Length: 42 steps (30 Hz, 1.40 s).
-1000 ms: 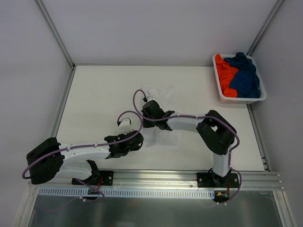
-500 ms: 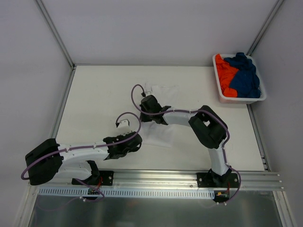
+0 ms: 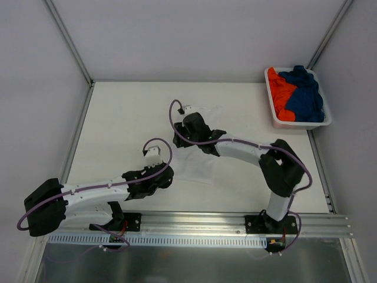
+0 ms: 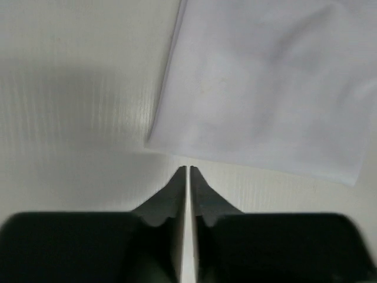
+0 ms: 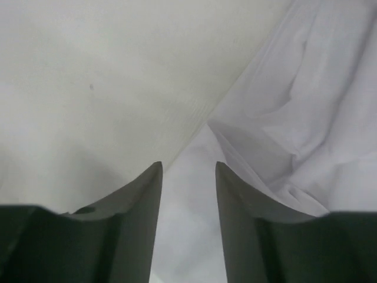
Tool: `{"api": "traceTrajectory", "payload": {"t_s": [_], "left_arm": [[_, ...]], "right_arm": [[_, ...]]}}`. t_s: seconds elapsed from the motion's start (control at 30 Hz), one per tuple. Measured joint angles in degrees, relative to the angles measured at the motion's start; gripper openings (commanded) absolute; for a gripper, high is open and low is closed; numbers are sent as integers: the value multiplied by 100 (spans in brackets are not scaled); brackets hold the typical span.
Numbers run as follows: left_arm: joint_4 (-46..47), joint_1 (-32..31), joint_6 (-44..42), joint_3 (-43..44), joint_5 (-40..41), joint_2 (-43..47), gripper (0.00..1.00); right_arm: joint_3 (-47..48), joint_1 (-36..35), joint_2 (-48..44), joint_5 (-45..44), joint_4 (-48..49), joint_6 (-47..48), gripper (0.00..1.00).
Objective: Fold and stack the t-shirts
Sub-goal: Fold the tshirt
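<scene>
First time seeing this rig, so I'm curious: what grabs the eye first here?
The bright orange shirt and dark blue shirt heaped in the white basket at the far right corner of the table. Mid-table lies a white t-shirt, with the left gripper shut just short of its corner and the right gripper open above its edge.

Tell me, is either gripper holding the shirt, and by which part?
Nothing is held. The left gripper is shut on nothing, just short of the white shirt's corner; the right gripper is open over its edge.
</scene>
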State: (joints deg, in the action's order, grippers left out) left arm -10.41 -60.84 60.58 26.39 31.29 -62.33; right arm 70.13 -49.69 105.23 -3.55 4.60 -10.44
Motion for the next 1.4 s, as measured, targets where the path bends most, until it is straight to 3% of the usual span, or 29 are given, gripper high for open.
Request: {"api": "traceTrajectory", "payload": {"t_s": [0.03,0.07,0.17,0.33,0.47,0.63,0.77,1.4], "left_arm": [[-33,0,-122,61,46,15,47],[-59,2,-302,166,114,22,64],[-42,7,-678,557,413,48,98],[417,562,-1231,866,232,2,99],[1075,1316,-1469,494,-317,-109,99],[1279,1408,-1572,146,-918,-420,99],[1517,1408,-1585,-15,-1209,-551,99],[1926,1408,-1471,-684,-1436,-136,98]], "right_arm": [[-42,-15,-256,-28,-79,83,57],[-85,-39,-658,-107,-208,179,70],[-94,-214,-1967,-511,-595,476,75],[-181,-420,-3587,-1150,-1360,444,77],[-1147,-415,-4238,-1475,-1587,79,80],[-2846,-555,-4155,-1552,-1729,-627,81],[-3585,-737,-4076,-1574,-1663,-1193,81],[-4778,-1639,-4280,-2194,-767,-2944,81]]}}
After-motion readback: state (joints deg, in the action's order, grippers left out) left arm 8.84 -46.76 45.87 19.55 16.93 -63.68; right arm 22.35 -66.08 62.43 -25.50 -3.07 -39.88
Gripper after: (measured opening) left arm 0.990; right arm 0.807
